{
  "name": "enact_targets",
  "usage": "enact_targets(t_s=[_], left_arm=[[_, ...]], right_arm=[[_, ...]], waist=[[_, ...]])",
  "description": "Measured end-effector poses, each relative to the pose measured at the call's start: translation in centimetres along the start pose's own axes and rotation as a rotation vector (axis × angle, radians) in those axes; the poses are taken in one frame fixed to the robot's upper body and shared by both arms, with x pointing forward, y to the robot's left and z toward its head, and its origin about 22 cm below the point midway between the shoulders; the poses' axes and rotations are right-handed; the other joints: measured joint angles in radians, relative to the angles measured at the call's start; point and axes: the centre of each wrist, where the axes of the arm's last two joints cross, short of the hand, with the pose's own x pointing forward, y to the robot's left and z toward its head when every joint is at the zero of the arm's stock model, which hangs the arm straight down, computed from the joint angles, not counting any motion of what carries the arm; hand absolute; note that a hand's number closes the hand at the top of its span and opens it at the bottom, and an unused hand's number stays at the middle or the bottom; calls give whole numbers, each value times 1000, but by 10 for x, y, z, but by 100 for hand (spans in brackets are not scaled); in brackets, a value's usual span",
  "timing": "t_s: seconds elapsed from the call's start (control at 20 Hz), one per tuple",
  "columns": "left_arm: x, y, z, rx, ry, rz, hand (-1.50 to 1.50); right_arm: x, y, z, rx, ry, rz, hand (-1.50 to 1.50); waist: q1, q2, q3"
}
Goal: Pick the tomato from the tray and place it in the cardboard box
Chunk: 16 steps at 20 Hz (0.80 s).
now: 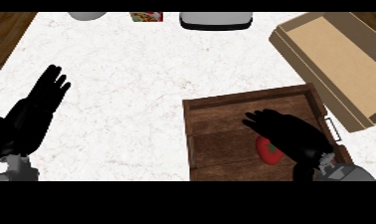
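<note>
Over the wooden tray [220, 118] your right hand [290, 133] hovered, fingers relaxed, partly covering the tomato [267, 151]. Cardboard box [330, 63] sat just right of the tray. Left hand [37, 106] rested open, fingers straight, close together.

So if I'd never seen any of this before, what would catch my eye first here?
Probably the red tomato lying in the dark wooden tray at the lower right, with the robot's black right hand spread just over it. Next, the open cardboard box set at an angle beyond the tray at the right edge. The left hand rests open at the far left of the white counter.
</note>
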Motion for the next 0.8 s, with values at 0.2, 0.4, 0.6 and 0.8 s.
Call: enact_targets(t_s=[0.2,0.4,0.6,0.8], left_arm=[[3,-1,-2,-1,-1,-5,0],[4,6,3,-1,-4,-2,0],[-2,4,2,0,1,-3,0],[1,4,-2,5,-1,-5,0]], right_arm=[[-2,4,-1,6,2,0,-150],[1,10,-6,4,3,-7,-150],[-2,11,-11,-7,1,-2,150],[-6,12,-19,-54,-50,6,150]], waist=[[-1,0,0],[-1,0,0],[0,-1,-3],[0,-1,-2]])
